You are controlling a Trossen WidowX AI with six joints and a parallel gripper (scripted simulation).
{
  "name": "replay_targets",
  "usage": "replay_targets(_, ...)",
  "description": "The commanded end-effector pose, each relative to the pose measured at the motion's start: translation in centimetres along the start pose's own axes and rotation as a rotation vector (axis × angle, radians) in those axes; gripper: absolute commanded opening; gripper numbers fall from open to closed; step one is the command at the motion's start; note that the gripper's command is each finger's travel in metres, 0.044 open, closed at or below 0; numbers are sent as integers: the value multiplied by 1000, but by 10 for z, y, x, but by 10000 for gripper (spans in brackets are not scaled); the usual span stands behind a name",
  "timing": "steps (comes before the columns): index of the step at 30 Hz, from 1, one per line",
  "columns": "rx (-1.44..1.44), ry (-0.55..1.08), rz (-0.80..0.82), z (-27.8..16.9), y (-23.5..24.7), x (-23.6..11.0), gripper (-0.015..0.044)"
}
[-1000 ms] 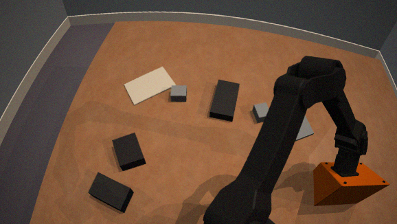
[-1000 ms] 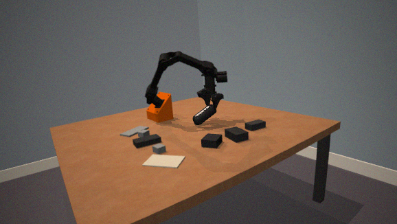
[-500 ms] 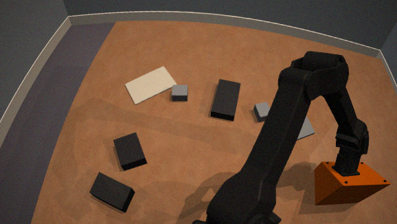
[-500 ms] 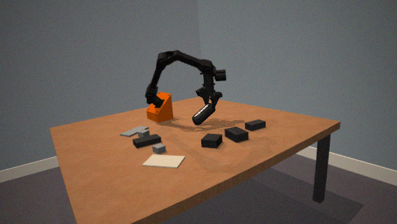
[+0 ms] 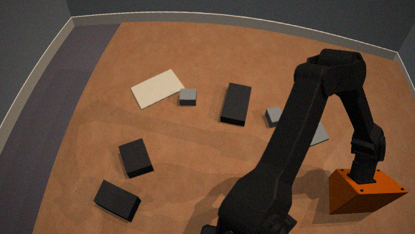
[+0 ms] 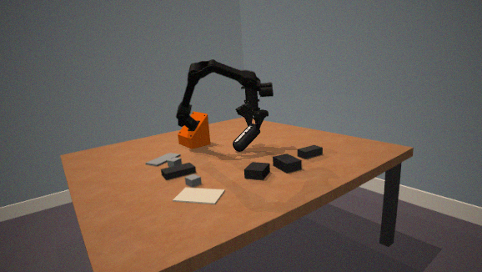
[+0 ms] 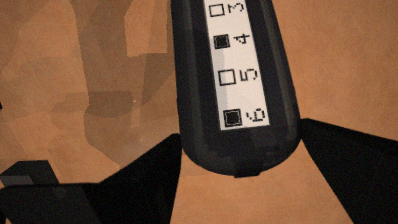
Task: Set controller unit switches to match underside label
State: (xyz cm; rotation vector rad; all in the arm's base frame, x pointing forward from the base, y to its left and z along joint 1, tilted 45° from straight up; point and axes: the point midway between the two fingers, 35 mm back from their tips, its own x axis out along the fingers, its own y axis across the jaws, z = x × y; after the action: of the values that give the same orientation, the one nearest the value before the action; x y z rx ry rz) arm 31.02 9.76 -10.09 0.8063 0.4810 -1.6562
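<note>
The dark grey controller unit hangs above the bench, tilted, one end lower. My gripper is shut on the unit, one finger at each long side near its number 6 end. The white label on its underside faces the wrist camera. On it, square 3 is empty, square 4 is filled, square 5 is empty and square 6 is filled. Squares 1 and 2 are beyond the wrist view's top edge. The switches are hidden on the far side.
Dark boxes and a long dark block lie on the bench. Small grey blocks and a cream plate lie there too; a grey plate lies nearer the orange base.
</note>
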Motion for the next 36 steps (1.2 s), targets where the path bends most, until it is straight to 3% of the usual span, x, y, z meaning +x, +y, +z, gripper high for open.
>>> replay_targets(1,1,-3,1,4,0,-3,336)
replay_targets(36,0,-4,1,28,0,-19,336)
